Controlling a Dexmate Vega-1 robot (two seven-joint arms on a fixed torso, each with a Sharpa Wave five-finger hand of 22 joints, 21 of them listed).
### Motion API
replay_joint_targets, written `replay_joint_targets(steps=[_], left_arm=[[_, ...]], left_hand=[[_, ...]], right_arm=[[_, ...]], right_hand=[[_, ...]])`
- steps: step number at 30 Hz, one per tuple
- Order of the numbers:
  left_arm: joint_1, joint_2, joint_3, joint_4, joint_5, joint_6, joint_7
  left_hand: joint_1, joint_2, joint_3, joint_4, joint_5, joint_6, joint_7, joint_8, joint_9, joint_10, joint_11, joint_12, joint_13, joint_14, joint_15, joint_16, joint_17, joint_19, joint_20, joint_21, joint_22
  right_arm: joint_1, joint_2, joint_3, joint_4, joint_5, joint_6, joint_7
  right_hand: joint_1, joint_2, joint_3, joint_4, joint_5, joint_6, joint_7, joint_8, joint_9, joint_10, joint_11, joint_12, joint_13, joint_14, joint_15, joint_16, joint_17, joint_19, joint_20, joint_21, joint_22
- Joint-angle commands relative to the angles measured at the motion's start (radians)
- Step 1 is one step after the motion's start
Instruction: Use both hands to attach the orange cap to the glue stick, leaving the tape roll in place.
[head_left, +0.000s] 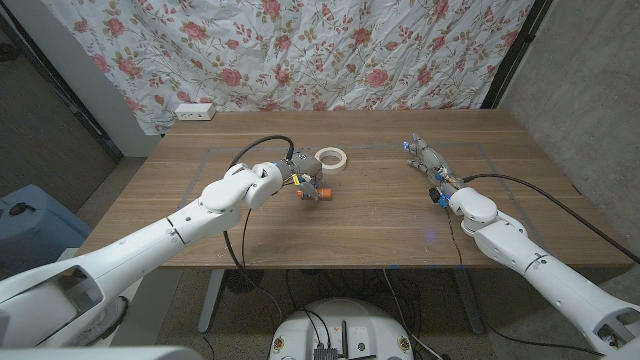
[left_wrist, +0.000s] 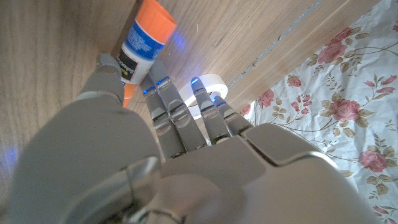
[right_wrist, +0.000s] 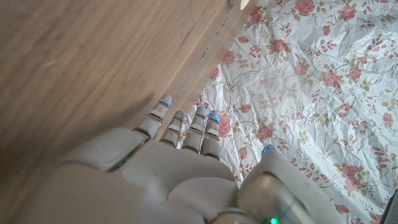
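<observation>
One glue stick (left_wrist: 142, 45) in left hand (left_wrist: 161, 155); one tape roll (head_left: 331, 158)

- A wooden table (head_left: 370, 225) with a brown grained top carries everything.
- A white tape roll (head_left: 331, 158) lies flat on it, toward the far edge, left of the middle.
- A glue stick (head_left: 318, 192) with an orange end is held in the left hand just nearer than the roll, toward the table's middle.

White rounded arms — grey jointed hands, blue-lit fingertips, black cables.
</observation>
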Motion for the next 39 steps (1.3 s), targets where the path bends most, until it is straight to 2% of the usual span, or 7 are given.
replay_joint_targets(steps=[1,9,19,28,29,39], left_arm=[[-0.009,-0.007,0.012,-0.001,0.039,0.014,-0.057],[-0.017,-0.011,0.016,0.002,0.054,0.014,-0.086],[-0.033,-0.015,0.023,0.005,0.079,0.011,-0.119],[-0.026,-0.019,0.014,-0.016,0.095,0.052,-0.159],[-0.024,-0.020,0.013,-0.020,0.097,0.059,-0.164],[-0.015,-0.013,0.008,-0.054,0.127,0.086,-0.205]], left_hand=[[0.003,0.012,0.004,0.004,0.006,0.001,-0.019,-0.005,0.001,-0.016,0.000,-0.004,0.002,-0.012,-0.148,-0.001,0.001,-0.008,-0.015,0.001,0.001],[-0.019,-0.012,0.001,-0.003,0.007,-0.034,-0.029,-0.008,0.008,-0.052,0.000,-0.006,0.000,-0.035,-0.149,-0.002,0.001,-0.028,-0.009,-0.001,0.002],[-0.050,-0.035,-0.006,-0.003,0.006,-0.081,-0.025,-0.012,0.012,-0.100,0.000,-0.008,-0.001,-0.059,-0.141,-0.001,0.002,-0.041,-0.001,0.001,0.002],[-0.099,-0.054,-0.020,0.002,0.003,-0.170,-0.021,-0.019,0.015,-0.185,0.001,-0.010,-0.002,-0.107,-0.134,-0.001,0.003,-0.066,0.009,0.001,0.002],[-0.108,-0.058,-0.023,0.002,0.003,-0.193,-0.018,-0.020,0.014,-0.214,0.001,-0.012,-0.002,-0.119,-0.132,0.000,0.002,-0.071,0.012,0.001,0.002],[-0.159,-0.069,-0.040,0.009,0.000,-0.277,0.001,-0.023,0.010,-0.320,0.003,-0.015,-0.003,-0.166,-0.116,0.000,0.002,-0.088,0.036,0.002,0.002]], right_arm=[[-0.007,-0.007,-0.006,-0.016,-0.019,-0.020,-0.027],[-0.009,-0.010,-0.004,-0.021,-0.019,-0.025,-0.032],[-0.004,-0.007,-0.005,-0.017,-0.019,-0.030,-0.032],[-0.003,-0.006,-0.008,-0.017,-0.024,-0.033,-0.038],[-0.002,-0.006,-0.008,-0.016,-0.024,-0.033,-0.037],[0.003,-0.004,-0.008,-0.014,-0.026,-0.034,-0.040]], right_hand=[[-0.008,0.002,0.007,-0.001,0.000,0.006,0.000,0.008,0.002,0.004,0.000,0.007,0.003,0.009,0.000,0.008,0.003,0.008,-0.002,0.000,0.003],[-0.007,0.003,0.009,-0.002,0.000,0.009,0.001,0.009,0.002,0.006,-0.002,0.007,0.003,0.011,0.002,0.008,0.003,0.008,-0.002,0.000,0.003],[-0.006,0.004,0.011,-0.003,0.000,0.010,0.000,0.009,0.001,0.006,-0.003,0.007,0.003,0.010,0.004,0.007,0.003,0.010,-0.001,0.000,0.003],[-0.006,0.003,0.012,-0.004,0.000,0.011,-0.001,0.009,0.001,0.006,-0.001,0.007,0.003,0.009,0.005,0.006,0.003,0.010,0.001,0.000,0.002],[-0.006,0.003,0.012,-0.004,0.000,0.010,0.000,0.009,0.001,0.006,-0.001,0.007,0.003,0.009,0.005,0.006,0.003,0.010,0.001,0.000,0.002],[-0.007,0.003,0.014,-0.005,0.000,0.009,-0.002,0.009,0.001,0.005,-0.003,0.007,0.003,0.010,0.005,0.006,0.003,0.010,0.002,-0.001,0.003]])
